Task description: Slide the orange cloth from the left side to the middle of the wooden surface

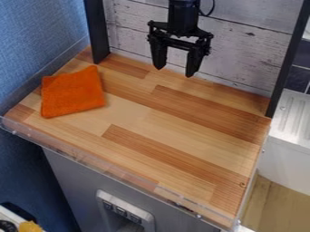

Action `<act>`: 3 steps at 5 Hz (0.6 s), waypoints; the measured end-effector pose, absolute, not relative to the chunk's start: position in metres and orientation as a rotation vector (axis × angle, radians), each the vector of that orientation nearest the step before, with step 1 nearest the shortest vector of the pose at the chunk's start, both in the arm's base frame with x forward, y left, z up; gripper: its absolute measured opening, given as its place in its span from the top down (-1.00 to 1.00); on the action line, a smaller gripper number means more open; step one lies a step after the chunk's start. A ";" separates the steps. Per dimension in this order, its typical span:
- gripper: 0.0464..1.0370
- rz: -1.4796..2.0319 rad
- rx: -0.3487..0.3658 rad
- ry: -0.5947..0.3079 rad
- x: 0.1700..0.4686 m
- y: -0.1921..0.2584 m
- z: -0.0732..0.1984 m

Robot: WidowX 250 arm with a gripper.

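Observation:
The black gripper [176, 72] hangs over the back part of the wooden counter, its two fingers spread apart with nothing between them. An orange cloth [72, 92] lies flat on the left part of the wooden counter [181, 122], below and to the left of the gripper. One corner of the cloth points toward the back. The gripper and the cloth are well apart.
A white plank wall [242, 50] stands behind the counter, with a black post [97, 31] at the left and another [286, 59] at the right. A clear low rim [109, 168] runs along the front edge. A white ribbed surface [297, 118] adjoins at the right.

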State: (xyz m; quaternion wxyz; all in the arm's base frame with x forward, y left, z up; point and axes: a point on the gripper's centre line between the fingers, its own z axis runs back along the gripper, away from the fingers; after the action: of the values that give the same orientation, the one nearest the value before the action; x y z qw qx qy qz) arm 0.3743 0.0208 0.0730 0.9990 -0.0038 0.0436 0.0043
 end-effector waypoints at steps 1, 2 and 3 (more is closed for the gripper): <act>-0.93 0.010 -0.010 0.102 0.367 0.028 0.063; -0.92 0.045 -0.013 0.086 0.357 0.056 0.057; -0.92 0.062 -0.025 0.031 0.351 0.081 0.058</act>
State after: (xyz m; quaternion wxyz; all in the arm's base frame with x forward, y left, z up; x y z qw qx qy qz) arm 0.3509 0.0809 0.0576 0.9993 -0.0125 0.0154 0.0310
